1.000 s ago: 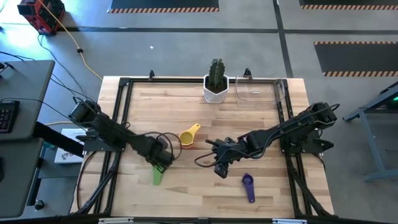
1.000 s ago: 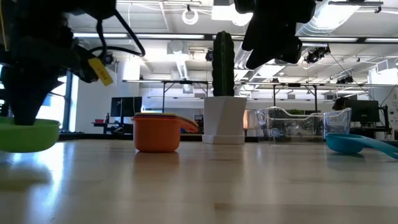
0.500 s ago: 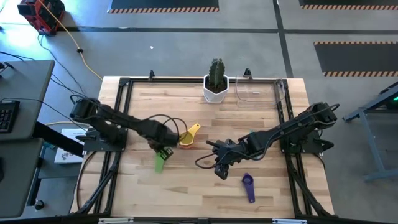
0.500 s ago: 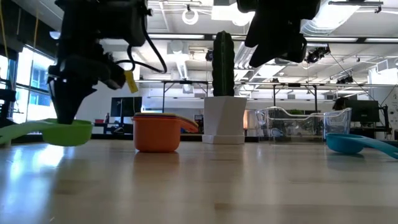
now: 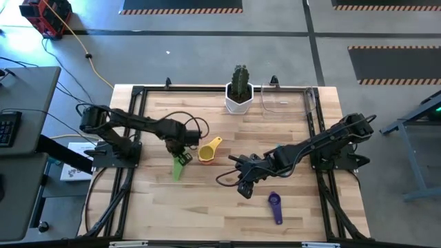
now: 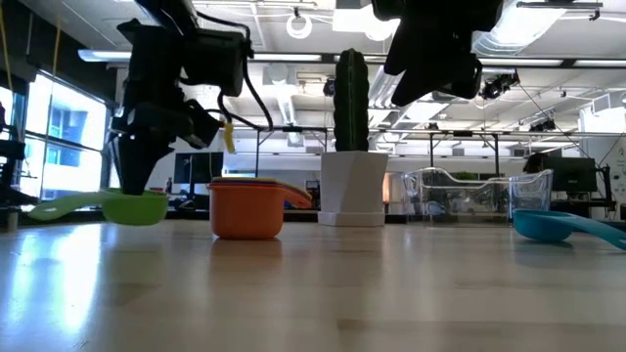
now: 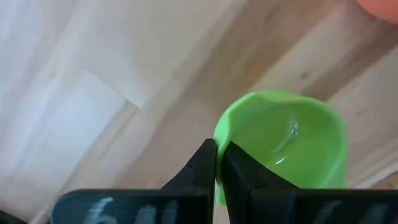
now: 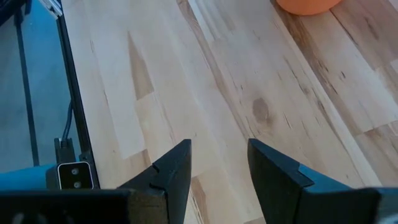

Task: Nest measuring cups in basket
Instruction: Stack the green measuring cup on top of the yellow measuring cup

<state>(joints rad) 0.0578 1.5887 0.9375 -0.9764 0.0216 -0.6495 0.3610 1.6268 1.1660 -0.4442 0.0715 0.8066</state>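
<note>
Above the wooden table (image 5: pixel 207 207), a green measuring cup (image 5: pixel 180 165) is pinched by its rim in the closed left end effector (image 7: pixel 217 163), just beside an orange cup with a yellow cup nested in it. The right end effector (image 8: pixel 217 163) is held partly open and empty near mid-table, with a purple cup (image 5: pixel 275 206) nearby. The clear basket (image 5: pixel 288 101) is seen at the far edge beside the potted cactus (image 5: pixel 239 90).
</note>
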